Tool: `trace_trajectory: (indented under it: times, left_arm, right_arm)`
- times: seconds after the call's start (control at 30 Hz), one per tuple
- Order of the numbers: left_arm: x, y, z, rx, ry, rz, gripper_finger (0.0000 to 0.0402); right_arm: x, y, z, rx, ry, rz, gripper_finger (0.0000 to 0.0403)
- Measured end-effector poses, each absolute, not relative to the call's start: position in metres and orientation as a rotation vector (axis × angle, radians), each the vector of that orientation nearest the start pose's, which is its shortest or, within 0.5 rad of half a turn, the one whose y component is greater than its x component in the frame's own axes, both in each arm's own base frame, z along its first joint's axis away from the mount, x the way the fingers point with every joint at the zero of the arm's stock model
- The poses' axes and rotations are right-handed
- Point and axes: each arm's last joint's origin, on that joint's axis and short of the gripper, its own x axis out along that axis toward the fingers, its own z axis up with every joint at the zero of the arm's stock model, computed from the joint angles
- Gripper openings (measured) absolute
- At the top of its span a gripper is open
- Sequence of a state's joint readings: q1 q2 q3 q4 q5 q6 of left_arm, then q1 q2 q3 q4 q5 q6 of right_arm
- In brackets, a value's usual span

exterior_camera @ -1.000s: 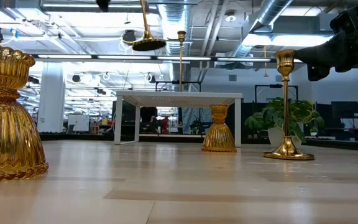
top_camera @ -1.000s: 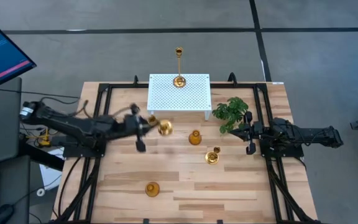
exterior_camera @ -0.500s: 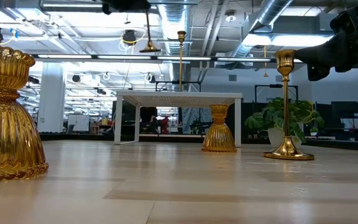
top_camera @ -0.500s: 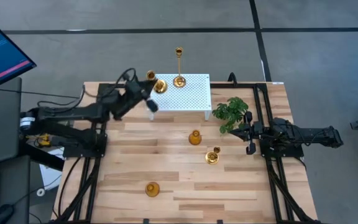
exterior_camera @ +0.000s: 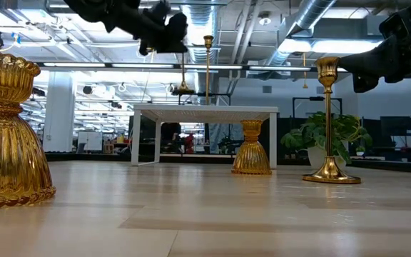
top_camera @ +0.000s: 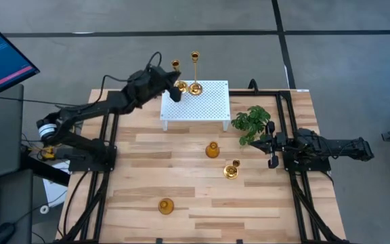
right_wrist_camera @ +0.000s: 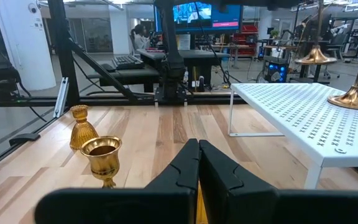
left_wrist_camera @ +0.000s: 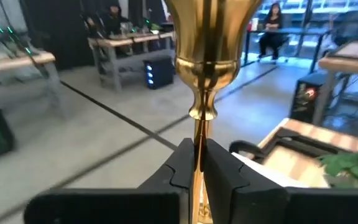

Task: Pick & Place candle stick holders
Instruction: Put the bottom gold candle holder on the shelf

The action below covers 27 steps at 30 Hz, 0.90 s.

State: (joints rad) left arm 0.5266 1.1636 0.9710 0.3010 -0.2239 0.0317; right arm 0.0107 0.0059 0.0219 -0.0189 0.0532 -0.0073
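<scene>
While you watched, the left gripper (top_camera: 170,83) swept from the table's middle up toward twelve o'clock, carrying a tall candle stick holder (top_camera: 177,76) with it. One second back it hung over the bare boards at about nine o'clock of the short holder in the centre; now it hovers over the white perforated stand (top_camera: 202,108), at the stand's ten o'clock corner. Its fingers (left_wrist_camera: 222,177) are clamped on the thin stem, just under the flared cup. In the low view the round base (exterior_camera: 183,89) hangs just above the stand top, not yet touching.

That puts you at the placing stage for this piece. A second tall holder (top_camera: 195,73) already stands on the stand, close by at three o'clock of the carried one, so you'll likely want to lower carefully to keep the two bases apart.

Three holders wait on the table: a short ribbed one (top_camera: 212,149) at centre, a tall one (top_camera: 231,169) at its five o'clock, and another short one (top_camera: 165,205) at the table's six o'clock edge.

The tall ones are polished gold metal and the short ones amber glass, all bright and slippery-looking. The short ones are bell-shaped and fluted; the tall ones are slim rods on domed feet. The stand is matte white sheet dotted with holes, the table pale wood planks.

The right gripper (top_camera: 272,145) waits with fingers together at three o'clock, beside the leafy plant (top_camera: 250,122).
</scene>
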Motion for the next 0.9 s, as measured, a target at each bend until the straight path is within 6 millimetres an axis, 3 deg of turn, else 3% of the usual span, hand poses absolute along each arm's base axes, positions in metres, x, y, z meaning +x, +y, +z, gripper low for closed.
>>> trace_trajectory:
  times: [0.23, 0.57, 0.9]
  left_arm:
    - [0.208, 0.166, 0.357, -0.108, -0.050, 0.732, 0.0019]
    - [0.220, 0.152, 0.355, -0.110, -0.024, 0.633, 0.0019]
    - [0.238, 0.144, 0.344, -0.040, 0.045, 0.715, 0.0019]
  right_arm:
    - [0.097, -0.002, 0.169, -0.008, 0.003, -0.059, 0.0000]
    - [0.097, -0.005, 0.169, -0.008, 0.003, -0.089, 0.0000]
    - [0.097, -0.005, 0.169, -0.008, 0.003, -0.090, 0.0000]
